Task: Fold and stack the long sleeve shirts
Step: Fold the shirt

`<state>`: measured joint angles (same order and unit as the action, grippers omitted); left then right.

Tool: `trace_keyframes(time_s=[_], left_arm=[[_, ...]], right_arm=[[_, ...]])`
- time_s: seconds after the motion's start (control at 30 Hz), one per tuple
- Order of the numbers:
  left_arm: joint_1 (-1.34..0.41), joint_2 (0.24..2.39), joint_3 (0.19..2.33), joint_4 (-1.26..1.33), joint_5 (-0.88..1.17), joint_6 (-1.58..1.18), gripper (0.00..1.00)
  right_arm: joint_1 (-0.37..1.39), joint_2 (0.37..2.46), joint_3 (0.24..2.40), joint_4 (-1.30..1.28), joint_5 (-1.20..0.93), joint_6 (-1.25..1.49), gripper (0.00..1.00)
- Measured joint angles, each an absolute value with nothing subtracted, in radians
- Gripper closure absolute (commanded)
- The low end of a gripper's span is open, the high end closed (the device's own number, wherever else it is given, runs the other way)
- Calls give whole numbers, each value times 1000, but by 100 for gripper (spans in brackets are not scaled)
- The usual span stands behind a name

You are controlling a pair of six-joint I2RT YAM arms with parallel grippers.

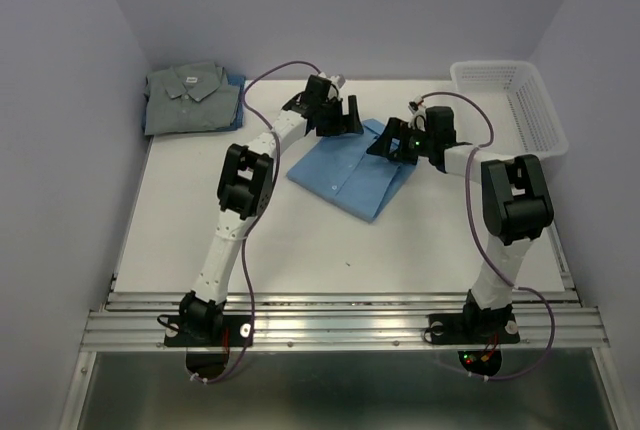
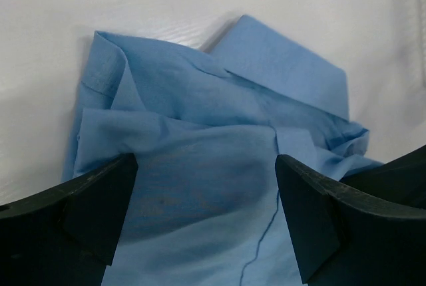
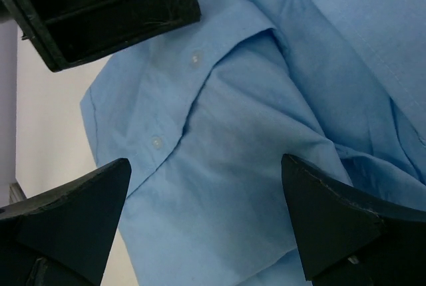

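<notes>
A light blue shirt (image 1: 350,172) lies partly folded in the middle of the white table. It fills the left wrist view (image 2: 200,140) and the right wrist view (image 3: 266,140), where two white buttons show. My left gripper (image 1: 345,115) is open and empty just above the shirt's far edge. My right gripper (image 1: 388,143) is open and empty over the shirt's right part, close to the left gripper, whose finger shows in the right wrist view (image 3: 100,6). A folded grey-green shirt (image 1: 190,98) lies at the far left corner, on top of another blue cloth (image 1: 238,83).
A white plastic mesh basket (image 1: 515,100) stands at the far right corner. Purple-grey walls close in the table on three sides. A metal rail (image 1: 340,322) runs along the near edge at the arm bases.
</notes>
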<state>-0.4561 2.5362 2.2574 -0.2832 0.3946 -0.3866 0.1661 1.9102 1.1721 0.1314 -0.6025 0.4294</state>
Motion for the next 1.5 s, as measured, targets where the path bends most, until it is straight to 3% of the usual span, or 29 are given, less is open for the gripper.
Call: trace_keyframes(time_s=[0.57, 0.8, 0.97, 1.1, 1.27, 1.5], left_arm=[[-447, 2564, 2230, -227, 418, -414, 1], [-459, 2276, 1792, -186, 384, -413, 1], [-462, 2096, 1708, -245, 298, -431, 1], [-435, 1921, 1650, -237, 206, -450, 1], [-321, 1677, 1412, -202, 151, -493, 1], [-257, 1589, 1124, -203, 92, -567, 1]], right_arm=[[123, 2006, 1189, 160, -520, 406, 0], [117, 1995, 1251, 13, -488, 241, 0], [158, 1898, 1265, -154, -330, 176, 0], [330, 1785, 1282, -225, -90, 162, 0], [609, 1730, 1293, -272, 123, 207, 0], [796, 1973, 1533, -416, 382, 305, 0]])
